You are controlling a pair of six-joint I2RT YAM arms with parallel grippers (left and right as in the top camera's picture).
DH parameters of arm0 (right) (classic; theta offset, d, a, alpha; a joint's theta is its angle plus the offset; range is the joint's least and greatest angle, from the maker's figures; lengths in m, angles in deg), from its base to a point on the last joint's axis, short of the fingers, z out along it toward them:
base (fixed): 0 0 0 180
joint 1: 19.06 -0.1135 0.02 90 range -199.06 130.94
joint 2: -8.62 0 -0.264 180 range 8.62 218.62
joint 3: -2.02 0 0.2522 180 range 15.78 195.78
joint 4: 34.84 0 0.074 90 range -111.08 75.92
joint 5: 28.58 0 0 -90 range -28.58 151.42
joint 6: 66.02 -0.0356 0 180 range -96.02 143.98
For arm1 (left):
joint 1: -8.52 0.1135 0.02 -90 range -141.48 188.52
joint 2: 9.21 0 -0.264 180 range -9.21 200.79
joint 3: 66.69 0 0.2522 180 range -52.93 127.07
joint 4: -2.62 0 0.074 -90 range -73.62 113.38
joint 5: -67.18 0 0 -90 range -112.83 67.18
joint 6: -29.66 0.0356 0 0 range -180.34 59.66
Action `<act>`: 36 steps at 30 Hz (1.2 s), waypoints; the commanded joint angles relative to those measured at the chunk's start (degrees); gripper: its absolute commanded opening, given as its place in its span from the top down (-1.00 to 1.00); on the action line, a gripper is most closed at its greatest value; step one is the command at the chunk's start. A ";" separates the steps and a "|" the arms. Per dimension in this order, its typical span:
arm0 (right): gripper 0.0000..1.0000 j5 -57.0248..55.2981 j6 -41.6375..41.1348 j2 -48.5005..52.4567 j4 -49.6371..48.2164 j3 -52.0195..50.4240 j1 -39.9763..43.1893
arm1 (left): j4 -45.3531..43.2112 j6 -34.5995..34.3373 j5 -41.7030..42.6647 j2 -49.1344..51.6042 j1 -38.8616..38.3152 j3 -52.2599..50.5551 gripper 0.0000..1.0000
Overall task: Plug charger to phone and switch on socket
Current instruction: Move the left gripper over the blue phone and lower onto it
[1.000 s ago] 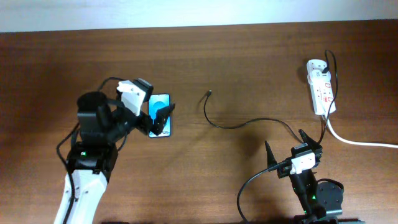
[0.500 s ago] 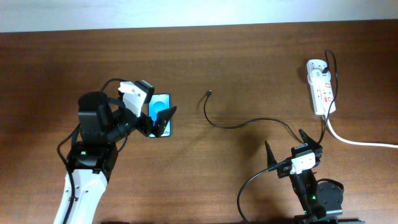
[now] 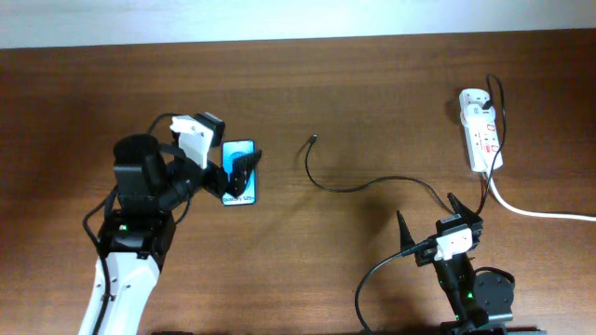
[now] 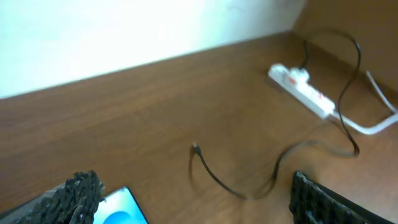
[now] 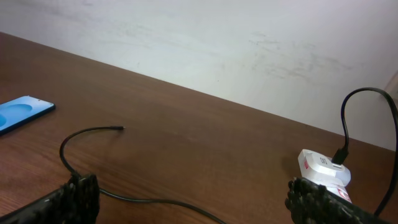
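Blue-screen phone (image 3: 237, 154) lies w/ long axis far-near, bottom nearside.

A dark brown wooden table (image 3: 372, 84) fills nearly the whole overhead view, its grain running from left to right with a dull sheen. Along its far edge stands a plain off-white wall (image 3: 279, 17), which in the right wrist view shows faint grey scuffs and smudges.

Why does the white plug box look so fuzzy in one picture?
Left wrist view: the whole picture is smeared, so the socket and charger look soft, likely from camera motion. Overhead view: sharp, the phone screen glows bright. Right wrist view: mostly crisp.
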 commanded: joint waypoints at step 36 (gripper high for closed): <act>-0.97 7.34 -10.69 58.71 58.60 84.76 -0.48 | 57.75 -15.04 -30.71 29.11 0.11 50.03 -1.00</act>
